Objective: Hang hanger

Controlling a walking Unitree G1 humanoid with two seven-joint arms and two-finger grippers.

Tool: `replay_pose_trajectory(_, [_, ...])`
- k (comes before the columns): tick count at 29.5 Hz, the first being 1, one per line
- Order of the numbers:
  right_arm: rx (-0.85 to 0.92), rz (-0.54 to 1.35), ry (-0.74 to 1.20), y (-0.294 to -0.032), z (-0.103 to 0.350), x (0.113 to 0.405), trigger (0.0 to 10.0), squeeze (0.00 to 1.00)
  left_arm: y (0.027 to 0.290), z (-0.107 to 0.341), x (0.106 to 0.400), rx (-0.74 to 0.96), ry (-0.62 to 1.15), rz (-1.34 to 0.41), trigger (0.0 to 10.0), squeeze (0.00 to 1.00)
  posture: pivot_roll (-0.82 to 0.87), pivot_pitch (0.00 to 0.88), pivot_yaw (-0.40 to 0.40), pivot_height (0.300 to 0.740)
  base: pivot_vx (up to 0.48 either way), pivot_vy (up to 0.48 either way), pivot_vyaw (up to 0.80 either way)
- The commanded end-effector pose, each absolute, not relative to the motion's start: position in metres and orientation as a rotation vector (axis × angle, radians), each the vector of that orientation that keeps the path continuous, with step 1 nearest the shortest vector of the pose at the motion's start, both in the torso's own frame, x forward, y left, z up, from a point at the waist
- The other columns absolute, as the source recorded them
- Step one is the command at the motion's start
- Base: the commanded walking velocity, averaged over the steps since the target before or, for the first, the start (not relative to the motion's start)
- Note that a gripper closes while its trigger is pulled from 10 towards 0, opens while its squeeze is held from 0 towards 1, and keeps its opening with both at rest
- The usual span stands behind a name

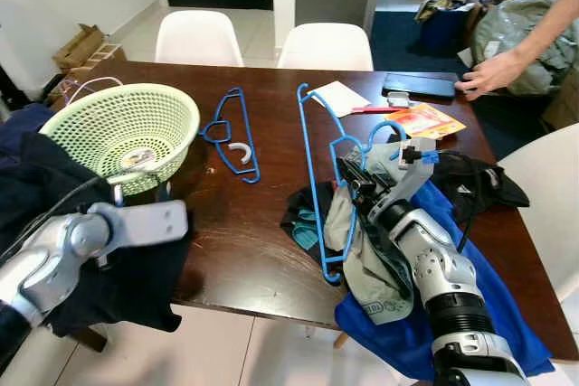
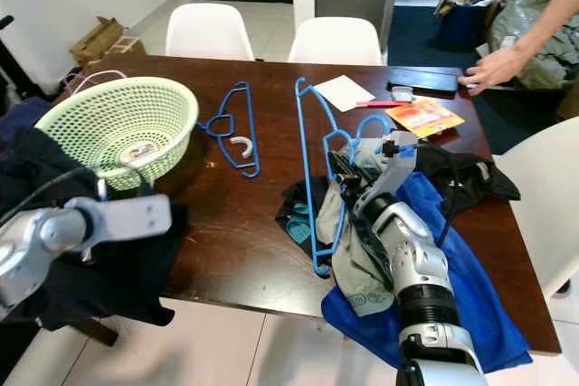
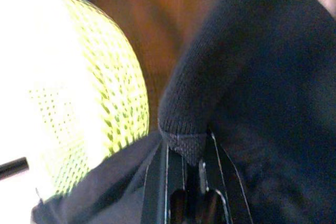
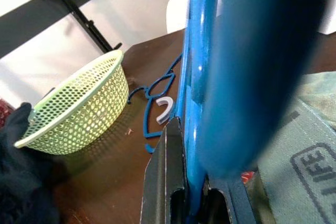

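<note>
The right gripper has its two black fingers closed narrowly on the thin bar of a large blue plastic hanger; the bar runs straight up between them in the right wrist view, smooth and glossy; this hanger is held up, long and slim, above the middle of the dark brown wooden table, its hook toward the right. Under the gripper sits a heap of soft clothes: a grey-green garment with printed lettering, a bright blue cloth spilling over the near edge, and a black garment just beyond.

The left gripper holds a fold of dark knitted fabric pinched between its two fingers; the ribbed hem sits right at the tips; this dark cloth drapes over the table's near left corner.

There are two blue hangers; the second, a smaller hanger, lies flat to the left of the first with a small white curved piece inside its outline. One round pale green basket of perforated plastic stands at the left end. Two white moulded chairs stand at the far side, and a third at the right. A sheet of white paper, an orange packet and a flat black device lie at the far right, where a person's hand rests on the table.
</note>
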State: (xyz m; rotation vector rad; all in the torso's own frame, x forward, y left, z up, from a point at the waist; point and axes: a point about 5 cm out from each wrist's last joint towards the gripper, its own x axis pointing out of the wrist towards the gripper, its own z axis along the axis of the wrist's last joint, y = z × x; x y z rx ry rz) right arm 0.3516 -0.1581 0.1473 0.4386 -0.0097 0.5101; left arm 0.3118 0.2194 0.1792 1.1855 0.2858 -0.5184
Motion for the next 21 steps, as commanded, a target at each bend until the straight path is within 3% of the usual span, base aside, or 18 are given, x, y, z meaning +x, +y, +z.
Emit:
replay_pose_trajectory(1, [0.443,0.509,0.013,-0.156,0.141,0.35,10.0,0.0,0.217,0.185,0.312,1.141,0.271,-0.525,1.0,0.0,0.05,0.087,0.044,0.74,0.0,0.0,0.0])
replay_pose_trajectory(3, [0.446,0.51,0.014,-0.156,0.141,0.35,10.0,0.0,0.185,0.219,0.31,0.849,0.077,-0.609,1.3,0.0,0.05,0.08,0.044,0.74,0.0,0.0,0.0])
replay_pose_trajectory(8, [0.458,0.514,0.013,-0.155,0.14,0.351,10.0,0.0,0.156,0.256,0.3,0.606,-0.108,-0.735,1.6,0.0,0.05,0.072,0.045,0.74,0.0,0.0,0.0])
replay_pose_trajectory(9, [0.475,0.519,0.007,-0.155,0.141,0.351,10.0,0.0,0.147,0.272,0.296,0.495,-0.194,-0.783,2.3,0.0,0.05,0.067,0.046,0.74,0.0,0.0,0.0])
replay_pose_trajectory(10, [0.475,0.519,0.007,-0.155,0.141,0.351,10.0,0.0,0.147,0.272,0.296,0.495,-0.194,-0.783,2.3,0.0,0.05,0.067,0.046,0.74,0.0,0.0,0.0])
replay_pose_trajectory(11, [0.502,0.524,-0.001,-0.156,0.141,0.351,10.0,0.0,0.142,0.284,0.295,0.363,-0.261,-0.79,4.0,0.0,0.05,0.055,0.048,0.74,0.0,0.0,0.0])
replay_pose_trajectory(13, [0.502,0.524,-0.001,-0.156,0.141,0.351,10.0,0.0,0.142,0.284,0.295,0.363,-0.261,-0.79,4.0,0.0,0.05,0.055,0.048,0.74,0.0,0.0,0.0])
replay_pose_trajectory(14, [0.557,0.533,-0.023,-0.158,0.143,0.35,10.0,0.0,0.137,0.29,0.295,0.237,-0.298,-0.782,10.0,0.0,0.05,0.052,0.052,0.74,0.0,0.0,0.0])
replay_pose_trajectory(16, [0.557,0.533,-0.023,-0.158,0.143,0.35,10.0,0.0,0.137,0.29,0.295,0.237,-0.298,-0.782,10.0,0.0,0.05,0.052,0.052,0.74,0.0,0.0,0.0])
replay_pose_trajectory(17, [0.655,0.546,-0.063,-0.162,0.147,0.349,10.0,0.0,0.132,0.29,0.295,0.12,-0.316,-0.771,10.0,0.0,0.05,0.049,0.051,0.74,0.0,0.0,0.0])
replay_pose_trajectory(18, [0.655,0.546,-0.063,-0.162,0.147,0.349,10.0,0.0,0.132,0.29,0.295,0.12,-0.316,-0.771,10.0,0.0,0.05,0.049,0.051,0.74,0.0,0.0,0.0])
replay_pose_trajectory(21, [0.915,0.539,-0.165,-0.18,0.152,0.346,10.0,0.0,0.121,0.276,0.289,-0.009,-0.286,-0.741,10.0,0.0,0.05,0.029,0.05,0.74,0.0,0.0,0.0])
